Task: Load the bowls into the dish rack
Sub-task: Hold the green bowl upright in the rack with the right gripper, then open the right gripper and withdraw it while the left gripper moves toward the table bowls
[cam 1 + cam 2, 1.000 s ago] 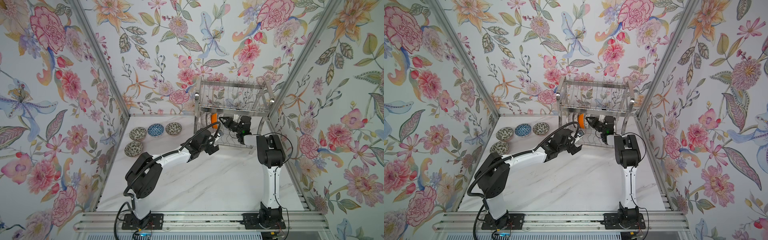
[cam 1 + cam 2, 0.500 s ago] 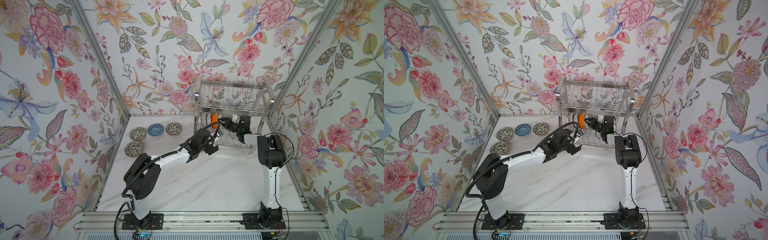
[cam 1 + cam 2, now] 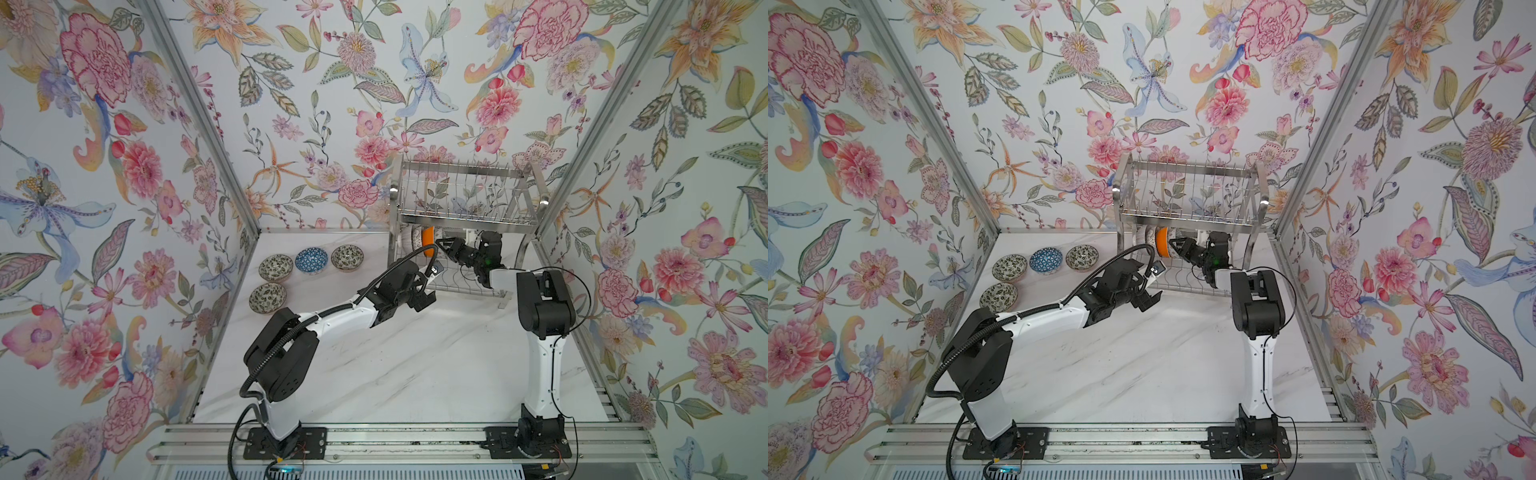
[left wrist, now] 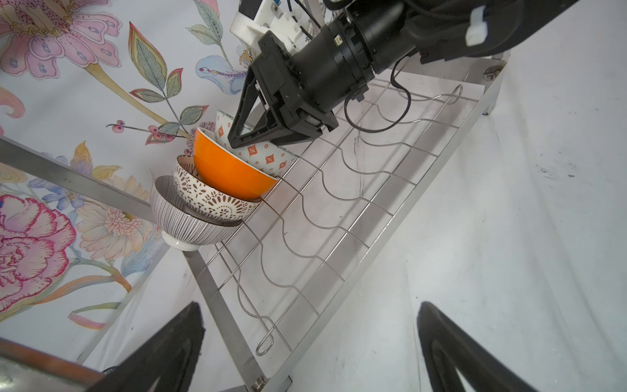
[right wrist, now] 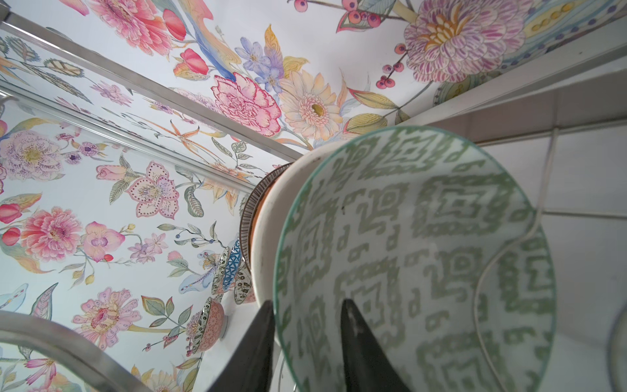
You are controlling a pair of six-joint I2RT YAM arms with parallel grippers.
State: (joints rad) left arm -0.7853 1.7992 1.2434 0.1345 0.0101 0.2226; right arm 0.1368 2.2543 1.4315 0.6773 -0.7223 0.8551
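In both top views your dish rack (image 3: 465, 195) (image 3: 1187, 183) stands at the far right of the bench (image 3: 415, 365). Four bowls (image 3: 311, 260) sit upright at the far left, well apart from it. An orange bowl (image 3: 427, 237) stands on edge at the left end of the rack's lower tier, and your right jaws reach in just to its right. Your left jaws hover by the rack's near left corner, spread wide and empty.

From the left wrist, four bowls lean nested in the lower tier: a striped bowl (image 4: 190, 224), a brown-flowered bowl (image 4: 210, 197), the orange bowl, then a diamond-print bowl (image 4: 268, 157), with the right jaws at its rim.

From the right wrist, your right jaws stand narrowly parted astride the rim of the diamond-print bowl (image 5: 424, 254), one over its green-patterned inside and one outside. You cannot tell whether either touches it.
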